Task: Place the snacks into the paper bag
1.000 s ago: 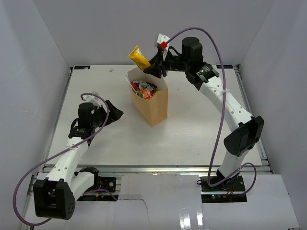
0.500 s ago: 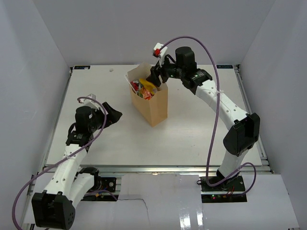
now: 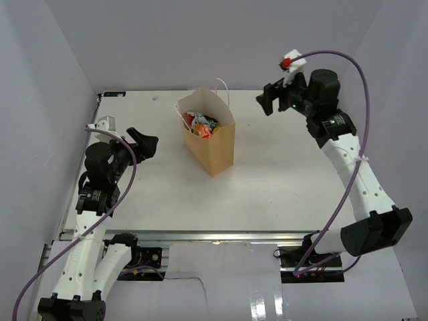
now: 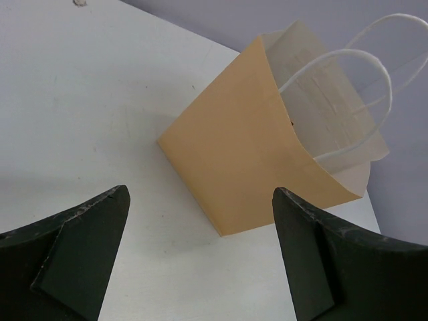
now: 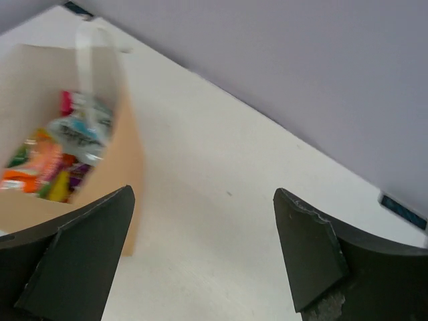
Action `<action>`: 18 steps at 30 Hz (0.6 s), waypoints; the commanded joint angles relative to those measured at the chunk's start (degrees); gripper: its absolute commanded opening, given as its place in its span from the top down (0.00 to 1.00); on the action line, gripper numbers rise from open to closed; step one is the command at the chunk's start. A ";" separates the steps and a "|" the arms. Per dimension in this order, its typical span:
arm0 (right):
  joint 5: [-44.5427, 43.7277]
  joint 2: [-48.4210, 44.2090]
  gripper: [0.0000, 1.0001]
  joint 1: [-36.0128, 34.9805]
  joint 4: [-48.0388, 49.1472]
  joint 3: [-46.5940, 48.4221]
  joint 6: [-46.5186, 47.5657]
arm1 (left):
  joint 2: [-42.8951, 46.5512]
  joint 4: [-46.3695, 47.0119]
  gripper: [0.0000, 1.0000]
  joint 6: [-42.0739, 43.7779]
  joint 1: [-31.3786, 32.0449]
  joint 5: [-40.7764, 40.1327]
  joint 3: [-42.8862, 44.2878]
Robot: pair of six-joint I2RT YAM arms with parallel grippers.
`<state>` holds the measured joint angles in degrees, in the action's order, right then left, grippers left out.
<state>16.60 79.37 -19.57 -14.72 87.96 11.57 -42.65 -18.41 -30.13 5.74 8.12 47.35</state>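
The tan paper bag (image 3: 215, 142) stands upright mid-table with white loop handles, also in the left wrist view as the paper bag (image 4: 247, 154) and in the right wrist view as the paper bag (image 5: 127, 154). Several colourful snacks (image 3: 200, 124) lie inside it; the right wrist view shows the snacks (image 5: 60, 154) through the open top. My right gripper (image 3: 269, 101) hovers open and empty to the right of the bag, above the table; its jaws stand wide in the right gripper (image 5: 200, 207) view. My left gripper (image 3: 144, 142) is open and empty, left of the bag, shown as the left gripper (image 4: 200, 207).
The white table (image 3: 267, 180) is walled by pale panels on the left, back and right. A metal rail runs along the near edge (image 3: 214, 234) by the arm bases.
The right gripper dropped the yellow packet into the bag, opened, and pulled away to the right. The left arm rose, still open.
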 commanded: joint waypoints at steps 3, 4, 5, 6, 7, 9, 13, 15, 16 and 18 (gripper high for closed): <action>-15.50 -7.80 0.10 9.11 -1.19 -13.32 -7.00 | 1.87 -1.54 0.02 2.79 -0.20 -2.67 1.95; -17.81 -9.31 0.10 9.98 -1.10 -15.26 -7.18 | 1.87 -1.62 0.02 3.06 -0.20 -2.67 2.13; -19.83 -10.72 0.10 10.43 -1.10 -19.02 -7.18 | 2.05 -1.54 0.02 3.49 -0.29 -2.67 2.22; -22.55 -13.69 0.10 10.95 -1.01 -20.88 -7.53 | 2.14 -1.54 0.02 3.59 -0.20 -2.67 2.57; -22.92 -15.20 0.10 12.00 -0.92 -22.56 -7.62 | 2.14 -1.54 0.02 3.67 -0.29 -2.32 2.74; -24.42 -18.98 0.10 13.59 -1.18 -27.47 -8.76 | 2.05 -1.62 0.02 4.20 -0.20 -1.53 3.36; -26.44 -23.03 0.10 14.74 -1.45 -30.13 -9.20 | 2.31 -1.62 0.02 4.46 -0.29 -0.56 3.54; -26.71 -24.53 0.10 15.09 -1.63 -30.92 -9.03 | 2.31 -1.62 0.02 4.38 -0.29 -0.39 3.53; -26.53 -24.88 0.10 15.26 -1.63 -30.92 -8.94 | 2.31 -1.62 0.02 4.46 -0.20 -0.30 3.45; -26.71 -25.67 0.10 15.53 -1.71 -31.01 -8.85 | 2.40 -1.54 0.02 4.38 -0.20 -0.21 3.45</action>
<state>-8.10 54.65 -4.47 -18.41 57.41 3.31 -41.01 -19.77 -26.48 5.74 6.92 48.82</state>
